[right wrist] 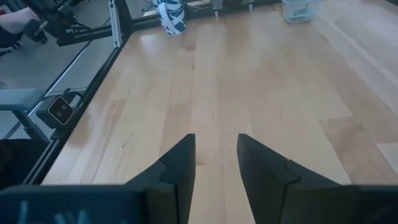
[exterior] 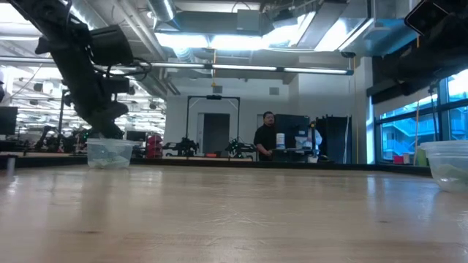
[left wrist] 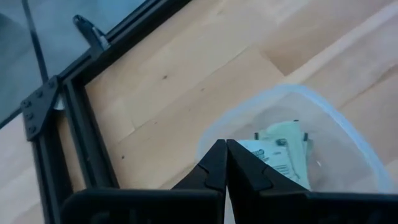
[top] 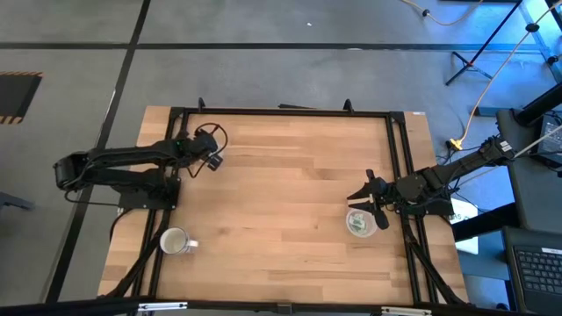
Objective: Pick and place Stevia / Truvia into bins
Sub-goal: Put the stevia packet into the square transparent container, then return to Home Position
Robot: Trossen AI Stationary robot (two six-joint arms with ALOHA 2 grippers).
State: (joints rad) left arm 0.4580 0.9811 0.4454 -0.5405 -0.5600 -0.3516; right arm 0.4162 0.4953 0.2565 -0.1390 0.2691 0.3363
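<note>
Pale green and white Stevia sachets show only inside the two clear bins. The left bin (left wrist: 292, 143) (exterior: 110, 152) holds a few sachets (left wrist: 283, 155); the arm hides it in the high view. My left gripper (left wrist: 225, 148) (exterior: 110, 133) (top: 187, 165) is shut and hovers just above this bin's rim, pointing down. The right bin (top: 360, 222) (exterior: 450, 164), with green sachets (top: 358, 225) in it, stands near the table's right edge. My right gripper (right wrist: 216, 142) (top: 360, 189) is open and empty, just beyond that bin on its far side, fingers pointing toward the table's left.
A white mug (top: 176, 241) stands near the table's near left corner. A black frame (top: 281, 111) runs around the tabletop (top: 281, 202). Bare wood lies between the two arms. People stand in the room far behind the table (exterior: 267, 135).
</note>
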